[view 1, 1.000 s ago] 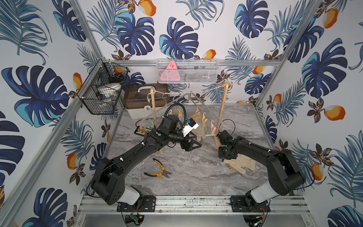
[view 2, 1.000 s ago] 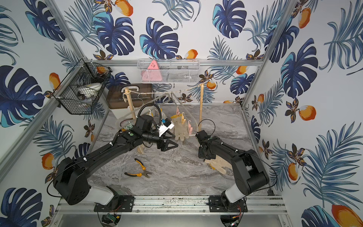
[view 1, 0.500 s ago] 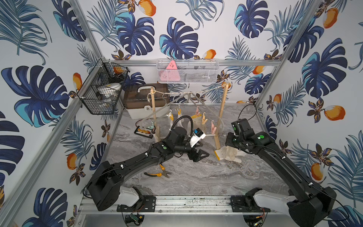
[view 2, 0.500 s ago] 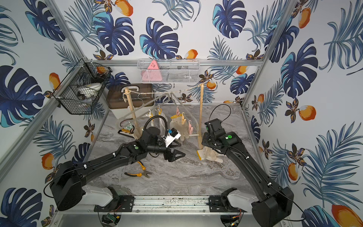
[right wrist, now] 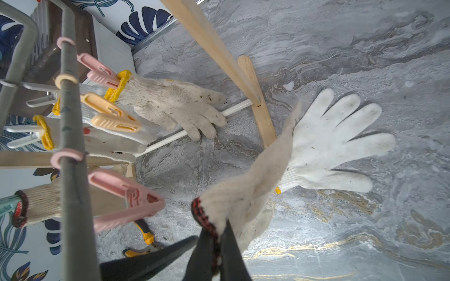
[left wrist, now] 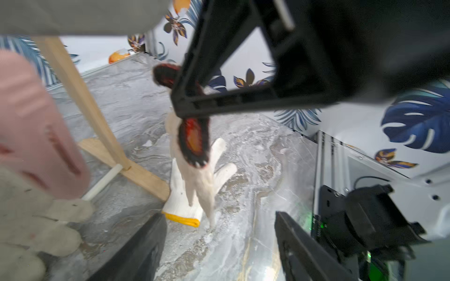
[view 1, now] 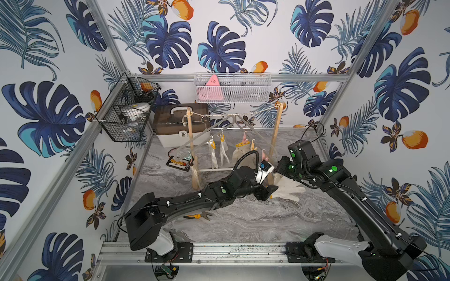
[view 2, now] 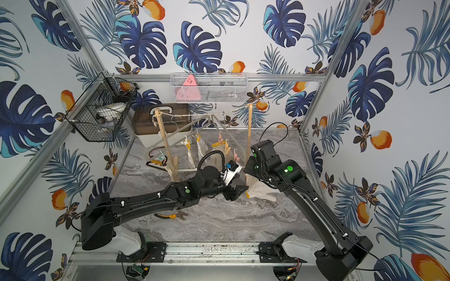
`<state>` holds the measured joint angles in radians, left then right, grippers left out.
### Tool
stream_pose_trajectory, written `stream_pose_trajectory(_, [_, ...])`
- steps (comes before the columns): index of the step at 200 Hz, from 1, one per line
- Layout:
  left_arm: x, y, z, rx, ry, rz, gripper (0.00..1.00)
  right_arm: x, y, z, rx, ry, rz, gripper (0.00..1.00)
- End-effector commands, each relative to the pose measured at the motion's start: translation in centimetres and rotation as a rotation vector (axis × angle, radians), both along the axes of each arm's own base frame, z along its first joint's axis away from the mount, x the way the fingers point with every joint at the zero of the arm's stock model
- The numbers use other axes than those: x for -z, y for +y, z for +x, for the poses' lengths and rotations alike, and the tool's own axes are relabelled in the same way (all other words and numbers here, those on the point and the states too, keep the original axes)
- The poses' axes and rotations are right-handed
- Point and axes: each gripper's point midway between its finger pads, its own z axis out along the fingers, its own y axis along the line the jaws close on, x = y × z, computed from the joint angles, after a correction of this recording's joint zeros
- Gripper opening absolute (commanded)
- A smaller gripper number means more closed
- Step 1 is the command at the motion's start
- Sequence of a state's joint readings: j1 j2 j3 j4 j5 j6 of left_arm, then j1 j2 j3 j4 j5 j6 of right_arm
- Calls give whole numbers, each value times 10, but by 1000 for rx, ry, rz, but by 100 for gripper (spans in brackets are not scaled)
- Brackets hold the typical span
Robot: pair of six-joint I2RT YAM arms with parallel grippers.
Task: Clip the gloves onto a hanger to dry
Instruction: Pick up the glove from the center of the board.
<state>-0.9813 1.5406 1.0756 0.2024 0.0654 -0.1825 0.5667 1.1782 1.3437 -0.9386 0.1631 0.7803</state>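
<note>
We have a knitted cotton glove with a red-black cuff (right wrist: 248, 194) hanging limp from the right gripper (right wrist: 216, 233). Its jaws are pressed together on the cuff edging, and the glove's fingers droop toward the marble tabletop (right wrist: 365, 231). We judge it light and floppy, with no stiffness of its own. It will fold and swing, though the knit should grip rather than slide. The ribbed cuff is the firmest part, so that is where we would take it. A second pinch on the cuff, beside the first, should spread the edge for a clip.

The left gripper (view 1: 267, 192) sits just beside, at about 7 o'clock from the right one in a top view. Its jaws stand well apart with nothing between them, and it touches no glove that we can see.

A second glove (view 1: 288, 191), yellow-cuffed, lies flat on the table at 3 o'clock from the table's centre, by the foot of the wooden rack (view 1: 276, 136). At 12 o'clock the grey hanger (right wrist: 70, 136) carries the gloves already clipped (right wrist: 170, 102). A pink clip (right wrist: 126, 199) near the held cuff looks unoccupied, though we cannot be sure.
</note>
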Motion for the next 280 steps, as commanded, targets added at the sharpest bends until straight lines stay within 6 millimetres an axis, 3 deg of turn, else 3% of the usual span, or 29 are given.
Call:
stream_pose_trajectory(1, [-11, 4, 15, -84, -44, -14, 68, -4, 7, 2, 21, -4, 71, 0])
stream_pose_trajectory(35, [-11, 4, 23, -111, -68, 15, 49, -8, 26, -3, -19, -3, 133, 0])
stream_pose_trajectory(76, [-18, 2, 25, -107, -99, 20, 38, -6, 33, -6, -37, 4, 154, 0])
stream_pose_trajectory(112, [-19, 7, 21, -96, -121, 42, 0, -6, 32, -5, -36, -5, 142, 2])
stream_pose_trajectory(138, [-19, 15, 17, -68, -142, 77, 0, -7, 33, -3, -61, -17, 125, 21])
stream_pose_trajectory(167, [-13, 26, 10, 44, -95, 95, 0, -24, 35, 3, -147, -84, 69, 45])
stream_pose_trajectory(200, [-19, 48, -6, 282, -16, 50, 0, -49, 52, 3, -521, -259, -18, 69])
stream_pose_trajectory(222, [-27, 67, -9, 372, 19, 55, 0, -58, 73, -22, -855, -422, 2, 71])
stream_pose_trajectory(250, [-28, 81, -18, 456, 51, 101, 0, -67, 79, -52, -1099, -545, 88, 70])
stream_pose_trajectory(280, [-34, 86, -29, 519, 53, 98, 0, -44, 79, -57, -1195, -563, 68, 69])
